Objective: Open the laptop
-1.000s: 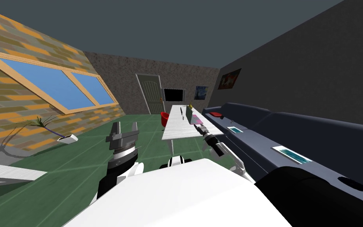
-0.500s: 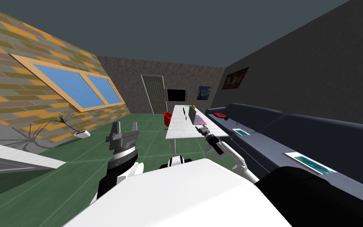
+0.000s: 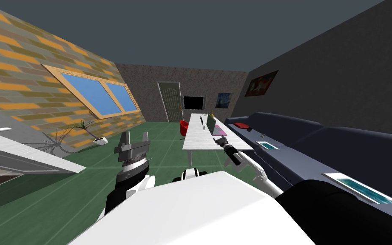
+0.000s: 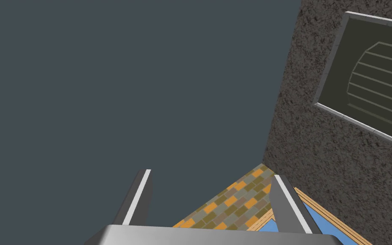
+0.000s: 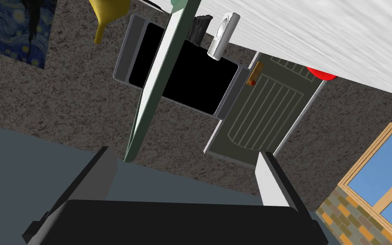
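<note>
on the long white table (image 3: 199, 138), ahead of the spread right gripper (image 5: 184, 152): slim green laptop (image 5: 154, 85), lid edge-on near one blade (left gripper (image 4: 211, 173) raised, also spread). risks glancing off the thin edge, skewing it.

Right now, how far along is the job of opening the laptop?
Looks done: the laptop has its lid raised above its pink base on the white table. In hand: the right gripper is open, close beside the lid's edge, not gripping it. Left: probably only pulling that arm back. The left gripper is open, idle.
</note>
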